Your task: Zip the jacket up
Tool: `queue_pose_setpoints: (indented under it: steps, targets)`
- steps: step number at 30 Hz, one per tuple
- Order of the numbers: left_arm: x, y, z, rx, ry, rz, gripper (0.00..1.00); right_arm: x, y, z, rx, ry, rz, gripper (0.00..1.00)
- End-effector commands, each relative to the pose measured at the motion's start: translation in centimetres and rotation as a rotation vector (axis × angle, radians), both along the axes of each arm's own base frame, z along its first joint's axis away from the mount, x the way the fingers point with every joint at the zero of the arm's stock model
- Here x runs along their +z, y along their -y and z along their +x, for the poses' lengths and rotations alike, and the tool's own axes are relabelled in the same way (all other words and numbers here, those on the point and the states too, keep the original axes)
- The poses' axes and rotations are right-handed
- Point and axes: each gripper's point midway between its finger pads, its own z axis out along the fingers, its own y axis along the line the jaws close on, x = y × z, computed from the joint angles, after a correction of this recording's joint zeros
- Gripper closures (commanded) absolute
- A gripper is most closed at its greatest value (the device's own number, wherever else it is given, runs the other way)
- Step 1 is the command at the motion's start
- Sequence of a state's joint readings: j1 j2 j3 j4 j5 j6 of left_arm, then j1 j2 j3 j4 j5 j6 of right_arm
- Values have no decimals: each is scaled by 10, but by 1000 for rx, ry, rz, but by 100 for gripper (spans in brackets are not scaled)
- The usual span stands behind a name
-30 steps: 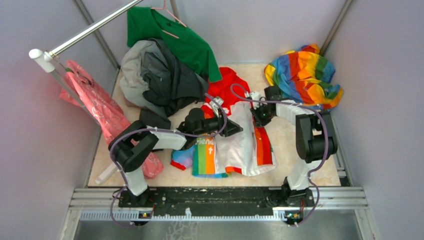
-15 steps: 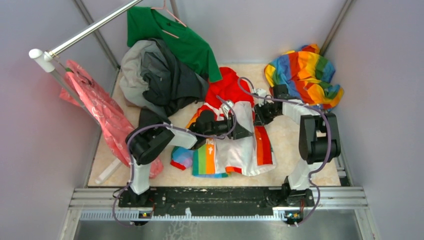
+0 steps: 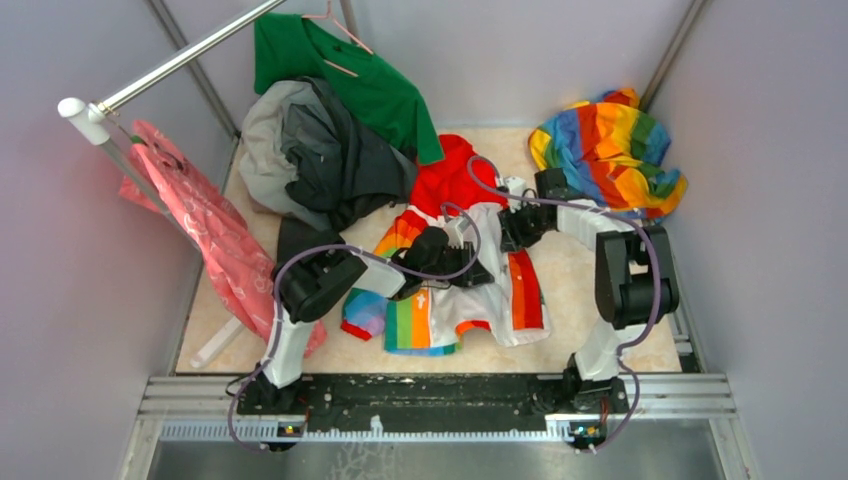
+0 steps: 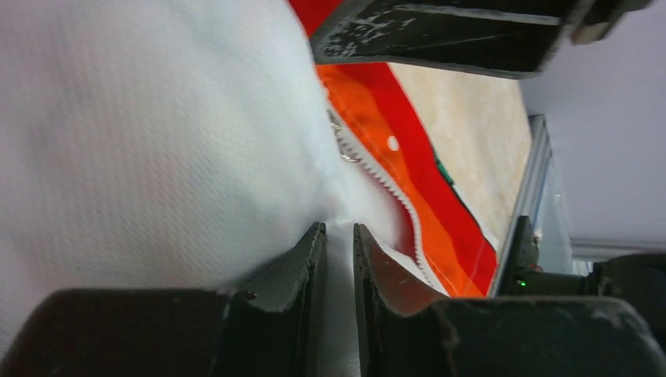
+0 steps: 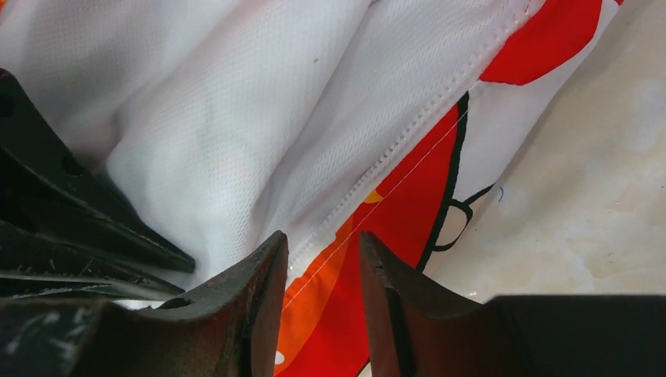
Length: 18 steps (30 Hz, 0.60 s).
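L arm [image 3: 368, 276] stretched right, L gripper [image 4: 338, 237] pinching jacket [image 4: 157, 141] fold.

Bright, even light with faint shadows; the jacket [image 4: 141, 157] blurs close to the left wrist lens.

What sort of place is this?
Probably a lab test booth, not a home: plain grey walls enclose a table, two robot arms are bolted to a metal track, and a green shirt hangs from a rail.

Green shirt [image 3: 350, 80] is seen on a hanger [image 3: 335, 40], grey clothes [image 3: 320, 160] are heaped just below, rainbow cloth [image 3: 605, 150] is bunched at right.
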<state>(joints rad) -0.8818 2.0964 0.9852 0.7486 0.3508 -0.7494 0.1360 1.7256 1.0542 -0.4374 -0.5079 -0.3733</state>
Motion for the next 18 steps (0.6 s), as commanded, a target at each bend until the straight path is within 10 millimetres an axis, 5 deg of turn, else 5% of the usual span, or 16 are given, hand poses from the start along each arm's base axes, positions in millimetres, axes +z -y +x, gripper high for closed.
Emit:
queue_pose_setpoints:
  steps: [1, 18]
  targets:
    - [-23, -18, 12, 106, 0, 147, 75, 2, 5, 18, -41, 79, -99, 60]
    - [-19, -10, 3, 41, 20, 96, 74, -16, -2, 17, -33, 98, -265, 62]
